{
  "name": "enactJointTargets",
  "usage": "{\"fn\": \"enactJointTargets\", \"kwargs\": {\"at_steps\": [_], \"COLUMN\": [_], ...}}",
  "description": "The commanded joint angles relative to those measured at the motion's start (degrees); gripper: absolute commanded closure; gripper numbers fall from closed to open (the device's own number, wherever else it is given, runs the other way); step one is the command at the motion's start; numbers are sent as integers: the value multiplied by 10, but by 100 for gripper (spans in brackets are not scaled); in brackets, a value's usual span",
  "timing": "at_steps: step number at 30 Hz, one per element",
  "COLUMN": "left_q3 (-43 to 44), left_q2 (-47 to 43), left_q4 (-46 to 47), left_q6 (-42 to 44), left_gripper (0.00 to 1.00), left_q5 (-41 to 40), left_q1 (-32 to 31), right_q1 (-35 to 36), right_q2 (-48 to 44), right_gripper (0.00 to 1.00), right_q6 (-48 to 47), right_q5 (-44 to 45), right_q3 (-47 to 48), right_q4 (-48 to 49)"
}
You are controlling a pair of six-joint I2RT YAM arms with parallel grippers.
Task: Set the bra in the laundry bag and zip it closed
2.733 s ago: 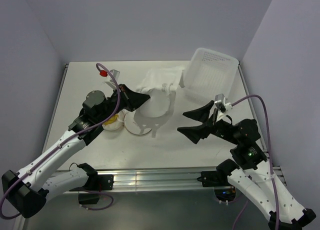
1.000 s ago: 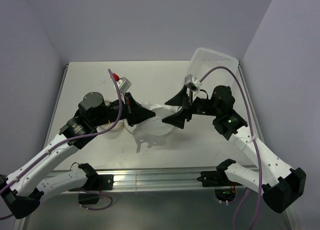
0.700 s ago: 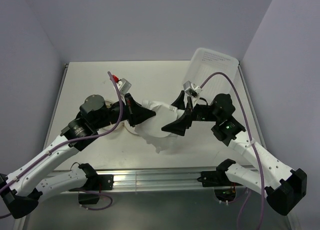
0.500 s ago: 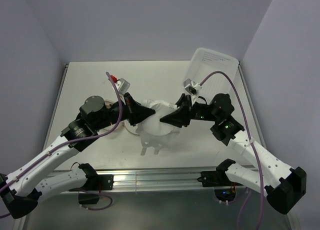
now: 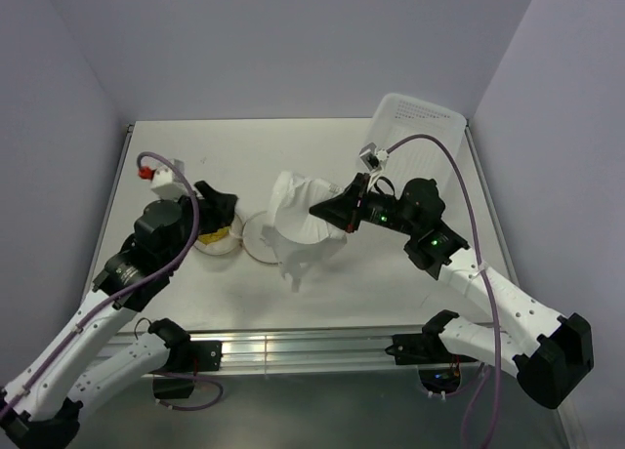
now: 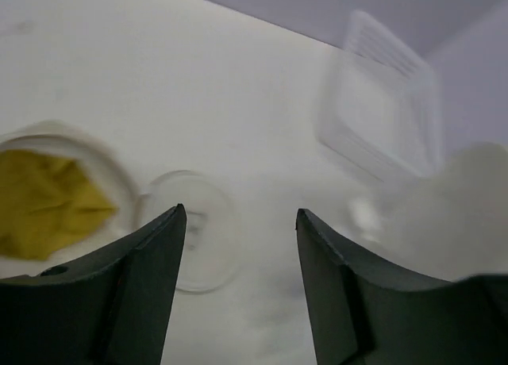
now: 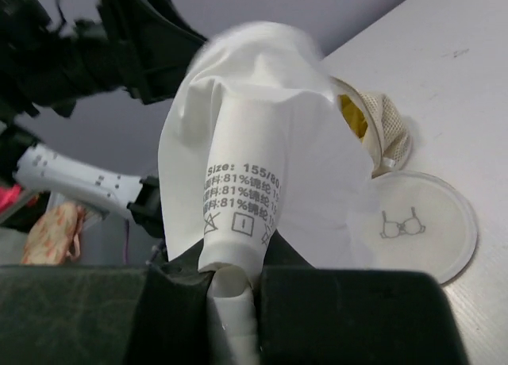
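The white bra (image 5: 301,223) hangs bunched over the table's middle, and my right gripper (image 5: 324,211) is shut on it. In the right wrist view the bra's care label (image 7: 238,198) shows just beyond the jaws of the right gripper (image 7: 234,274). The laundry bag (image 5: 217,241) lies left of the bra with something yellow inside, and its round flap (image 5: 260,238) lies open beside it. That flap's black mark (image 7: 401,222) shows in the right wrist view. My left gripper (image 5: 217,209) is open and holds nothing above the bag (image 6: 48,210); its jaws (image 6: 238,218) frame the flap (image 6: 194,238).
A white rectangular plastic tray (image 5: 415,142) leans at the back right, also in the left wrist view (image 6: 389,115). The left arm (image 7: 119,32) shows behind the bra in the right wrist view. Walls close the table on three sides.
My left gripper let go of the bra, opened and drew back to the left over the bag. My right gripper closed on the bra and now holds it alone, slightly raised.
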Motion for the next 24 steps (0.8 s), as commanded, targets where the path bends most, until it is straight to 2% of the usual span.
{"fn": "enactJointTargets", "kwargs": {"at_steps": [1,4,7,8,11,16,19,20,24], "left_q3": [-45,-77,-105,-111,-127,-164,-185,-190,-205], "left_q2": [-25,-22,-45,-51,-31,20,29,32,53], "left_q4": [-93,-123,-126,-125,-118,-59,-33,-12,19], "left_q6": [-30,-30,-46,-57,-70,-99,-109,-107,-102], "left_gripper": [37,43,38,35,35,47,64,75,97], "left_q5": [-101,-69,-78,-83,-77,-58,-68,-61,-33], "left_q1": [112,201,233,239,253,256,256,256,256], "right_q1": [6,14,19,18,21,25,26,26,30], "right_q2": [3,34,43,45,51,53,49,50,67], "right_gripper": [100,100,100,100,100,100,100,100,100], "right_q6": [52,77,81,86,92,93,85,85,102], "right_q5": [81,91,128,140,146,141,147,153,153], "right_q3": [15,-8,-17,-18,-15,-13,-15,-17,-11], "right_q4": [69,107,116,125,134,142,138,138,160]}}
